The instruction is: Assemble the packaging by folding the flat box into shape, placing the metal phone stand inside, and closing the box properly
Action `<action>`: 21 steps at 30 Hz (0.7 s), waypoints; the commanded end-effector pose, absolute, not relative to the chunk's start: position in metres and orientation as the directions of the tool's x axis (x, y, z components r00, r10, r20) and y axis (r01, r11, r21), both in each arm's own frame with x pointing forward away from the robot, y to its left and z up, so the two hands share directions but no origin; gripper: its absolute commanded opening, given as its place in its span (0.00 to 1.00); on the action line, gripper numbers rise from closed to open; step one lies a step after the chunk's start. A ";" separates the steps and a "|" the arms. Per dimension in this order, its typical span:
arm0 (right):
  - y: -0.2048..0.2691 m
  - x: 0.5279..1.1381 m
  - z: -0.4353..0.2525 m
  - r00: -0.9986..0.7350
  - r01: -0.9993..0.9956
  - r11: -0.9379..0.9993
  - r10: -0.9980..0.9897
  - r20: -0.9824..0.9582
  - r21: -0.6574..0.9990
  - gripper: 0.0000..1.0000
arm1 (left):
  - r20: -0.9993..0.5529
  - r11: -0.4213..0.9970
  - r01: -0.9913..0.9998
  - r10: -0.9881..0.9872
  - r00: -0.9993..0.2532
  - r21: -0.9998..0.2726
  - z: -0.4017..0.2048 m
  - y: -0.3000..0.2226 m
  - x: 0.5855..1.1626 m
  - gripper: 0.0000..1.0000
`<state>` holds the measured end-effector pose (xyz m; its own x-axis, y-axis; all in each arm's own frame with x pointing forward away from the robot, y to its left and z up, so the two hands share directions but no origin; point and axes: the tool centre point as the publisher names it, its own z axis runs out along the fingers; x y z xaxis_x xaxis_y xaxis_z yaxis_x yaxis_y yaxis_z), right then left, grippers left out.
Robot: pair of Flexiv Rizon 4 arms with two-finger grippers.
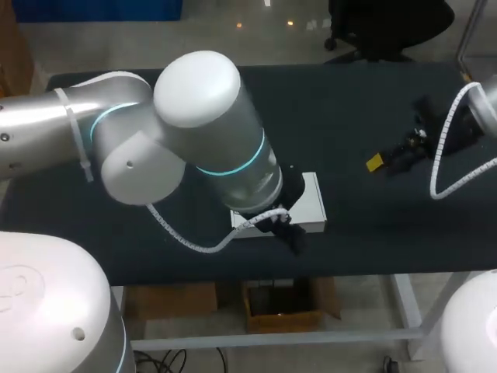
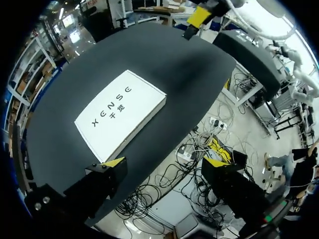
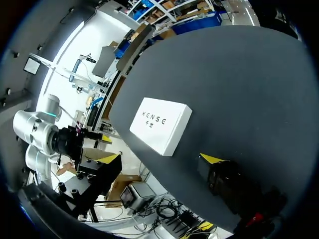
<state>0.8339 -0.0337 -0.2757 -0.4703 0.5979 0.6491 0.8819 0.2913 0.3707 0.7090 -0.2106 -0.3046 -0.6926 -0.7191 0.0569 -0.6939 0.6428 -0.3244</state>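
Note:
A white box (image 1: 317,203) lies shut and flat on the black table, near its front edge; my left arm (image 1: 210,132) covers much of it in the head view. The box (image 2: 122,112) lies ahead of my left gripper (image 2: 166,162), which is open above the table's front edge with nothing between its yellow tips. My right gripper (image 3: 161,159) is also open and empty, and the box (image 3: 162,123) lies ahead of it. In the head view the right gripper (image 1: 392,161) hovers well to the right of the box. No metal phone stand shows in any view.
The black table (image 1: 349,101) stretches bare behind and to the right of the box. My left arm's white cable (image 1: 194,241) runs down to its gripper. My right arm's coiled cable (image 1: 450,167) loops at the far right.

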 end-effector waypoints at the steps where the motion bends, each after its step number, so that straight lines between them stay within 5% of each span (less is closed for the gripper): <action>1: -0.042 0.830 -0.274 -0.467 0.863 0.166 0.622 0.629 0.476 1.00 | 0.093 0.660 -0.751 -0.747 -0.659 -0.019 -0.326 -0.237 0.714 1.00; 16: -0.043 0.832 -0.273 -0.450 0.870 0.152 0.636 0.628 0.469 1.00 | 0.086 0.660 -0.751 -0.750 -0.656 0.033 -0.330 -0.240 0.713 1.00; 21: -0.055 0.834 -0.286 -0.451 0.853 0.108 0.647 0.615 0.511 1.00 | 0.062 0.539 -0.840 -0.842 -0.536 0.065 -0.350 -0.259 0.716 1.00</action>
<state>0.8385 -0.0483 -0.2755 -0.4414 0.6478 0.6209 0.8687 0.1353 0.4765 0.7167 -0.2401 -0.3357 -0.5653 -0.8192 0.0962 -0.8248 0.5603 -0.0758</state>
